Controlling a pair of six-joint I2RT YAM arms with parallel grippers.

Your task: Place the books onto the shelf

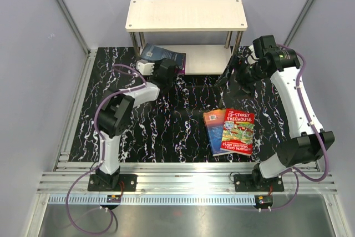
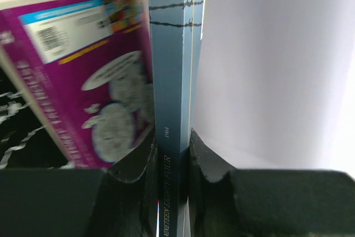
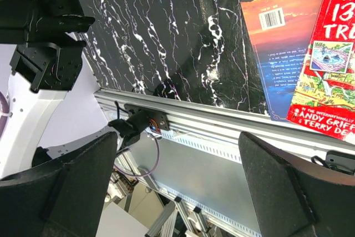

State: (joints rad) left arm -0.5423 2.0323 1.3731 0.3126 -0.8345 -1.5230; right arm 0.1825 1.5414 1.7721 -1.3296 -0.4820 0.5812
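The dark blue book (image 2: 172, 70), at the lower tier of the shelf (image 1: 184, 14) and clenched in the left claw (image 2: 173, 142), may drop or shift on the flat purple book (image 2: 102, 92) just beneath it once freed; the right claw (image 3: 177, 137) hangs released over the worktop (image 1: 166, 120).

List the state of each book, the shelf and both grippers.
left gripper: shut on the dark blue book.
right gripper: open, empty.
dark blue book: held at the shelf's lower tier.
purple book: flat, beneath the held book.
red Treehouse book: flat, face up, overlapping the orange-blue book.
orange-blue book: flat, back cover up.
shelf: upright, top board without books.
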